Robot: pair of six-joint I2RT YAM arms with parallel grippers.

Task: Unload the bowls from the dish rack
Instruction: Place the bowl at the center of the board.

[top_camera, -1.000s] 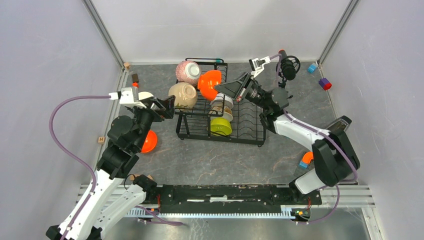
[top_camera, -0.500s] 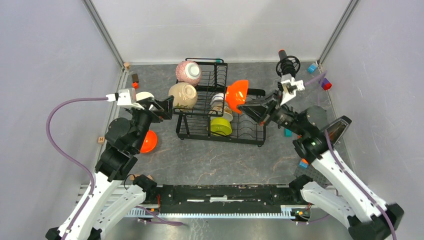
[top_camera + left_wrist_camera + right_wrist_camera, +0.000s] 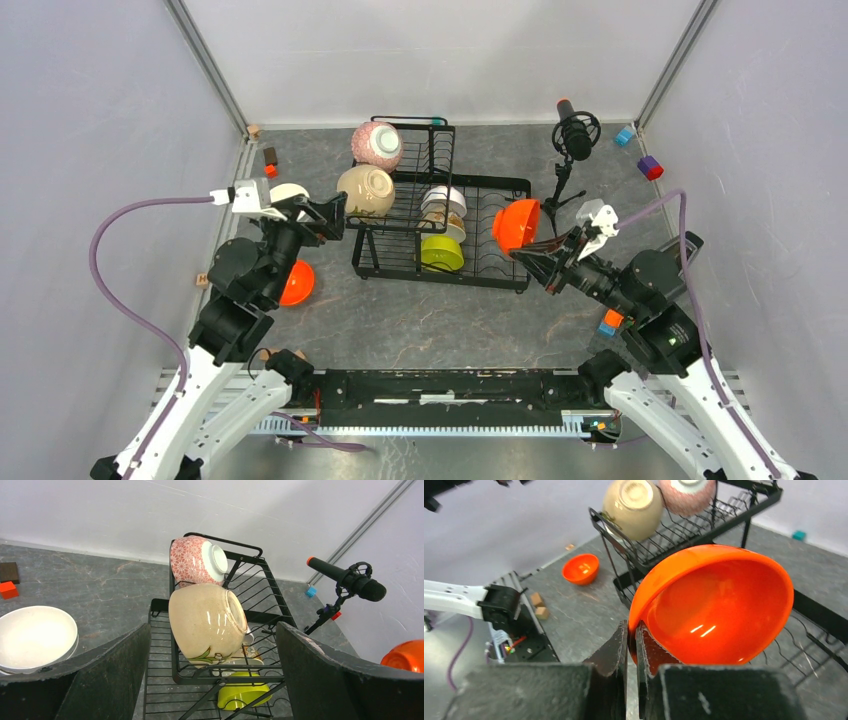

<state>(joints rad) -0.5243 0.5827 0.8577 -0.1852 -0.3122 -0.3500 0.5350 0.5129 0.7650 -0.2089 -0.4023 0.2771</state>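
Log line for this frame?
left gripper open, facing beige bowl on dish rack | right gripper shut on orange bowl, above rack's right end

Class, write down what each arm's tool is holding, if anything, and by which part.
The right tool is shut on the orange bowl, pinching it at the rim. The left tool is open and holds nothing.

Both arms are showing white shells along their long links and rounded black housings at the joints, the left arm (image 3: 245, 268) and the right arm (image 3: 655, 300) alike; a mauve cable (image 3: 108, 232) is looping off the left wrist and a second mauve cable (image 3: 690, 262) off the right; a white bracket (image 3: 250, 193) is capping each wrist; the fingers (image 3: 102, 672) are showing matte black, broad and wedge-shaped.
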